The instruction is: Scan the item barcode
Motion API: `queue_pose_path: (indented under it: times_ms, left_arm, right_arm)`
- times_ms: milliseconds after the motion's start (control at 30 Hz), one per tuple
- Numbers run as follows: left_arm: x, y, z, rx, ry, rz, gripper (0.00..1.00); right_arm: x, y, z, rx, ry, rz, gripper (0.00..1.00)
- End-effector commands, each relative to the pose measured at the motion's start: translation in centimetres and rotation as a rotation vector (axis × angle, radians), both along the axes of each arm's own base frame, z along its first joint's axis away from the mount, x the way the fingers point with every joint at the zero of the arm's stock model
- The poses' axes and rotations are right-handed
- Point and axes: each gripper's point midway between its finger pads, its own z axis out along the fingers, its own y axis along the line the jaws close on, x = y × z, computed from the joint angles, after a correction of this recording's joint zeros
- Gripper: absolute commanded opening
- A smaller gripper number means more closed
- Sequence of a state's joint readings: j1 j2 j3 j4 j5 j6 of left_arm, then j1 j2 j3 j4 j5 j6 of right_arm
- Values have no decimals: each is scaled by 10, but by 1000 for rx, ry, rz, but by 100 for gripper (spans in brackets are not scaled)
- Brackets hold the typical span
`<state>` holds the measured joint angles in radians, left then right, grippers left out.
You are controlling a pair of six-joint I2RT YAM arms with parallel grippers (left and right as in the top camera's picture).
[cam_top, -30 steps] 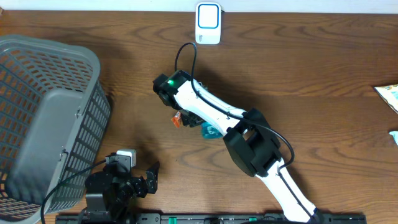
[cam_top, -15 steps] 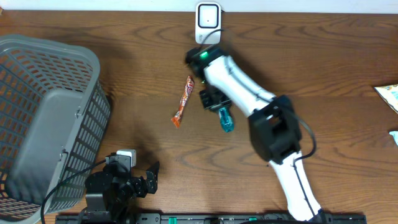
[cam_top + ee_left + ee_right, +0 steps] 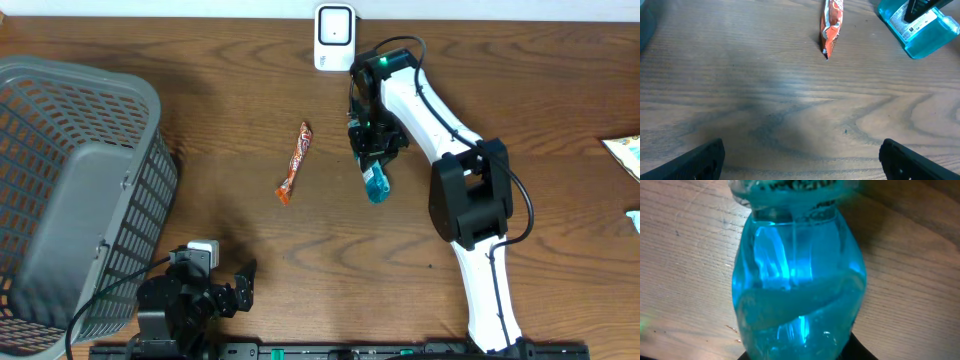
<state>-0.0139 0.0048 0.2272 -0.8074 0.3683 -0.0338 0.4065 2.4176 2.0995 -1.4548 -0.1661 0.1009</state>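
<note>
The right pincer (image 3: 372, 160) clamps a blue bottle (image 3: 377, 184), with the white scanner (image 3: 334, 38) near, beyond it. The left pincer (image 3: 799, 159) gapes wide and empty, and an orange sachet (image 3: 831, 22) lies on the desk (image 3: 790, 105) ahead.

Overhead: even soft light from above, bench (image 3: 220, 90) mid-bright, no hard hotspots. Basket (image 3: 145, 210) drops a soft shadow to its right. Slight bend at frame edges. Left wrist: grain sharp, broad pale glare band across mid-frame, dim smudgy shadow patch below it. Right wrist: blue bottle (image 3: 797, 295) way too close, soft focus, glows bright cyan inside w/ glare streaks, wood behind lit warm, top edge dark.
</note>
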Motion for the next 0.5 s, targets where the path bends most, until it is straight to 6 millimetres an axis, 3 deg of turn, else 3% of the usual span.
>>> queue_pose_path:
  times_ms: [0, 133, 333, 467]
  left_arm:
    - [-8, -1, -12, -14, 60, -1, 98]
    - [-8, -2, -12, -14, 60, -2, 98]
    - [-8, -2, -12, -14, 60, -2, 98]
    - [-8, -2, -12, -14, 60, -2, 98]
  right_arm:
    - [-8, 0, -31, -36, 41, 62, 10]
    - [-6, 3, -27, -34, 26, 70, 7]
    - [10, 3, -14, -97, -98, 347, 6]
    - [9, 5, -13, -157, -122, 504, 6]
